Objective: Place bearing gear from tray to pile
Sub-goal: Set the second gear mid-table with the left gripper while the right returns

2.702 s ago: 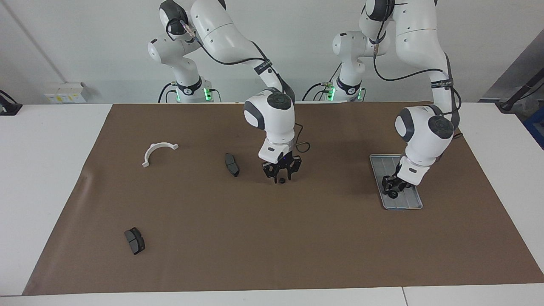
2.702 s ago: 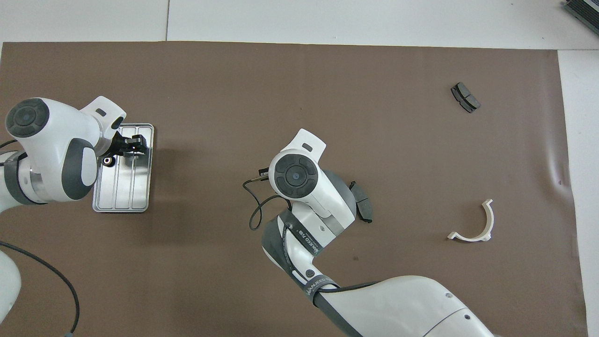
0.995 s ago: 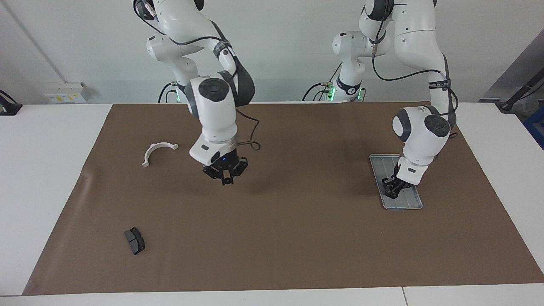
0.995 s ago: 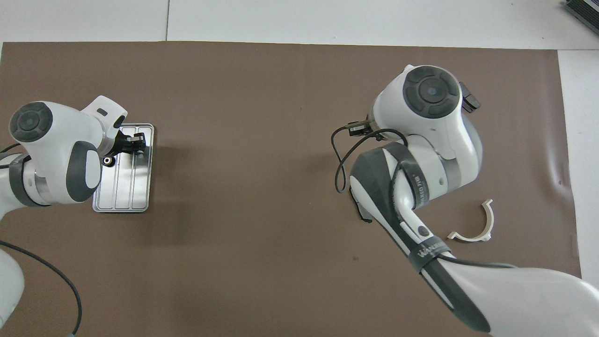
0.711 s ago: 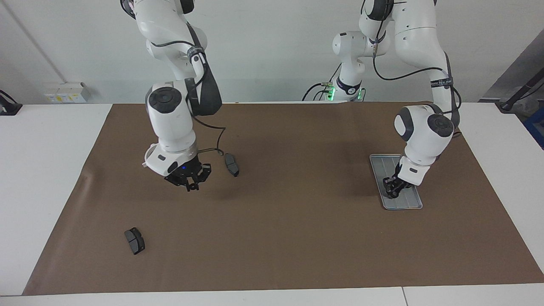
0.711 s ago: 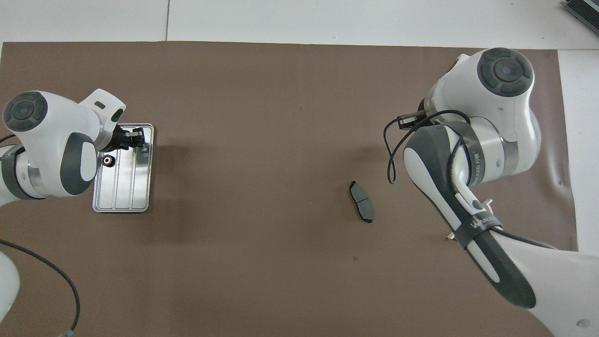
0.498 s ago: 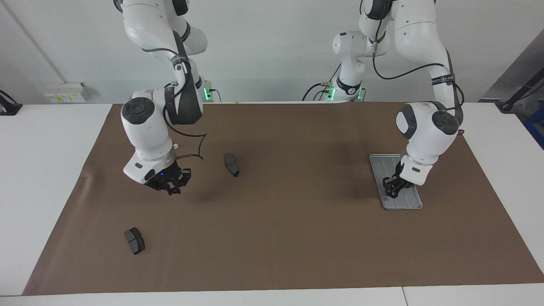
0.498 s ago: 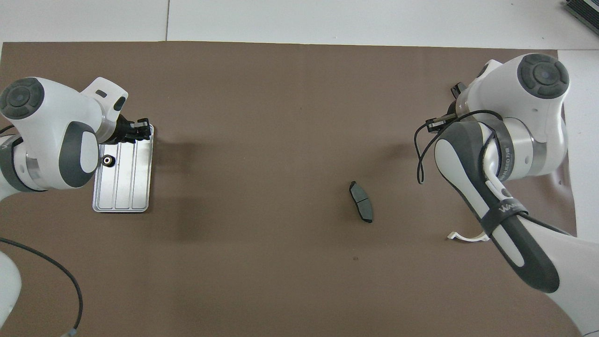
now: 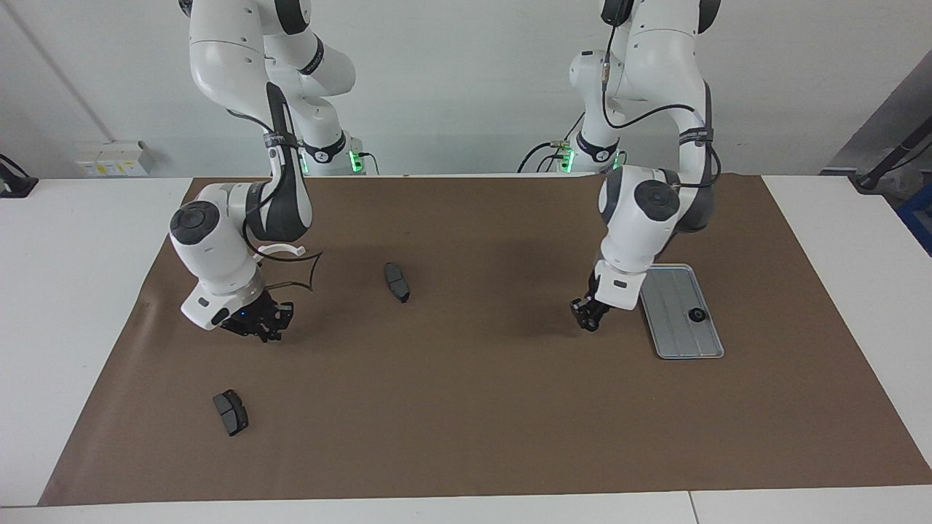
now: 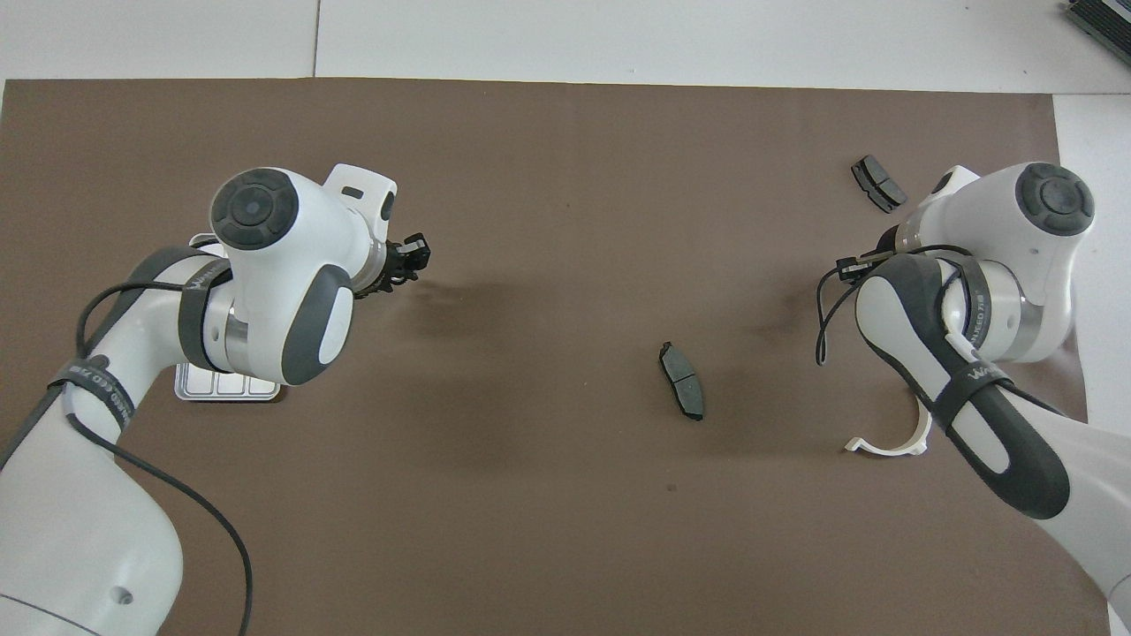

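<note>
I count one tray (image 9: 666, 314) at centre right holding one gear (image 9: 697, 314), and on the mat two brake pads (image 9: 397, 282) (image 9: 231, 412) and one white bracket (image 9: 280, 250). My left gripper (image 9: 588, 318) hangs over bare mat beside the tray's edge, my right gripper (image 9: 262, 326) at centre left; I cannot tell either's grip, perhaps a gear.

White lettering runs along the dark band on the right arm's forearm (image 10: 970, 382) in the overhead view; it is only partly legible and seems to begin "WAN". A similar dark band on the left arm (image 10: 99, 382) carries white lettering too small to make out. Nothing else bears readable text.
</note>
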### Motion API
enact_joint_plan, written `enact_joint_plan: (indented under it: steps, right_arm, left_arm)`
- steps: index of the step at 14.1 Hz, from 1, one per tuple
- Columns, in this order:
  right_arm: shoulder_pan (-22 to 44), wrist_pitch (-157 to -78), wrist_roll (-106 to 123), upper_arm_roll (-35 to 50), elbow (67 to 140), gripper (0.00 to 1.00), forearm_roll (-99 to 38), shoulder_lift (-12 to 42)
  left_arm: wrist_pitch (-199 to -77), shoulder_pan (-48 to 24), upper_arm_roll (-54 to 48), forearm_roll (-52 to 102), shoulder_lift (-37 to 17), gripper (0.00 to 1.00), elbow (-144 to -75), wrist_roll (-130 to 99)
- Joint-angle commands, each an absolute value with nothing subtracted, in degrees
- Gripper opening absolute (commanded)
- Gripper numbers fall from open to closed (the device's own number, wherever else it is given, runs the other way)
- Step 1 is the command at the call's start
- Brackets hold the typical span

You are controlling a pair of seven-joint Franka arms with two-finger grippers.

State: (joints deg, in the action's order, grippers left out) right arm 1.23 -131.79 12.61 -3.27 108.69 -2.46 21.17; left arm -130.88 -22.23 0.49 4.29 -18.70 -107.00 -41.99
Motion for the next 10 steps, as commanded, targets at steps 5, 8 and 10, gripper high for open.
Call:
enact_joint_plan:
  steps: [5, 8, 10]
  right_arm:
    - [0.1, -135.5, 16.2, -2.5, 109.1, 1.0, -4.7, 22.4]
    - [0.9, -134.0, 15.7, -2.7, 108.7, 1.0, -4.6, 19.7]
    - [0.9, -132.5, 15.1, -2.7, 108.5, 1.0, -4.5, 16.9]
  left_arm:
    - [-136.7, -34.8, 1.6, 5.1, -17.7, 0.21, -109.8, -58.7]
    - [-140.1, -39.0, 1.5, 5.1, -18.4, 0.24, -110.9, -62.0]
    - [-140.1, -41.1, 1.5, 5.1, -18.5, 0.31, -111.1, -62.0]
